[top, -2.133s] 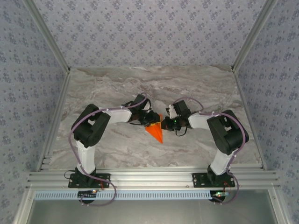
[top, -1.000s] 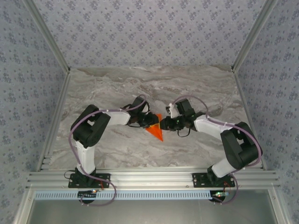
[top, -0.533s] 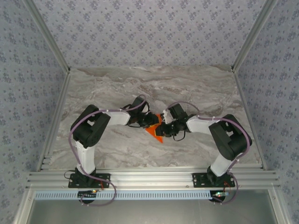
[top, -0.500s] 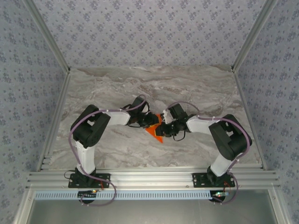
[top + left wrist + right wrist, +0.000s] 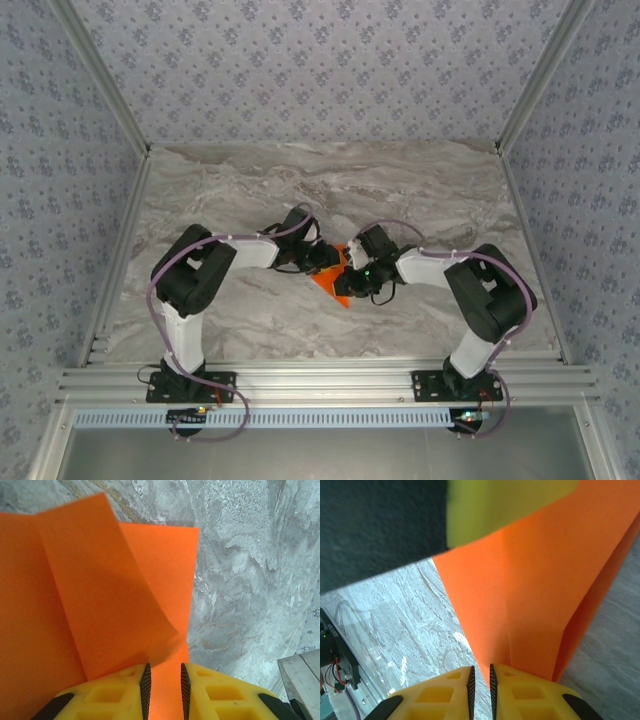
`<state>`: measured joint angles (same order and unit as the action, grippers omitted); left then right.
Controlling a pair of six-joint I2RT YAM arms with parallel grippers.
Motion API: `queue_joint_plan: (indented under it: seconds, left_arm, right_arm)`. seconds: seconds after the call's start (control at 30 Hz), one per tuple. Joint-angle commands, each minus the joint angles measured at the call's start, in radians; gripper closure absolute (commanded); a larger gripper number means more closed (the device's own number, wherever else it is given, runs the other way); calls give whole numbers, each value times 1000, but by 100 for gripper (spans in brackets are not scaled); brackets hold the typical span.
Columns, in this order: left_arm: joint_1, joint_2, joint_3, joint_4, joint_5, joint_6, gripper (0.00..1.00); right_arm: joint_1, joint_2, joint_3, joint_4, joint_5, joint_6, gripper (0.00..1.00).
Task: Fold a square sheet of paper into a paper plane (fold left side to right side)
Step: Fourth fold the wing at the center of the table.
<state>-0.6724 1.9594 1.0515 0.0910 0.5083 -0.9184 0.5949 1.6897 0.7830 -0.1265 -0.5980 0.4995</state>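
The orange sheet of paper (image 5: pixel 333 283) lies mid-table, folded into a wedge that points toward the near edge. My left gripper (image 5: pixel 328 262) rests on its far left part. In the left wrist view its jaws (image 5: pixel 163 690) stand slightly apart on the flat paper (image 5: pixel 100 590), and a curled flap rises ahead of the left finger. My right gripper (image 5: pixel 350 283) meets the sheet from the right. Seen from the right wrist, the paper (image 5: pixel 535 590) narrows into the thin gap of that gripper (image 5: pixel 481 687), which is slightly open at its edge.
The marble table (image 5: pixel 400 190) is bare around the paper, with aluminium rails along its sides and patterned walls behind. The left gripper's yellow finger (image 5: pixel 510 500) hangs close over the paper in the right wrist view.
My right gripper has moved left and nearer, from beside the paper onto its right edge, and now covers part of it. The left gripper has stayed put.
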Motion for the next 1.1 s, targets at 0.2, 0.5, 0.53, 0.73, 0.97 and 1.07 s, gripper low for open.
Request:
queue_joint_plan:
  seconds: [0.2,0.5,0.53,0.73,0.97,1.07]
  left_arm:
    - [2,35,-28,-110,-48,5,75]
    - [4,38,-25,-113,-47,7,75]
    - [4,38,-24,-113,-47,7,75]
    - [8,41,-26,-113,-48,9,75]
    - [13,47,-28,-113,-48,8,75]
    - [16,53,-31,-113,-50,10,75]
  right_arm:
    - [13,23,7,-75,15,-20,81]
    - [26,34,7,-113,45,-28,81]
    - [28,35,10,-120,50,-29,81]
    - [39,34,7,-160,83,-39,82]
    - [53,11,1,-210,113,-53,83]
    - [59,-2,-6,-219,113,-56,83]
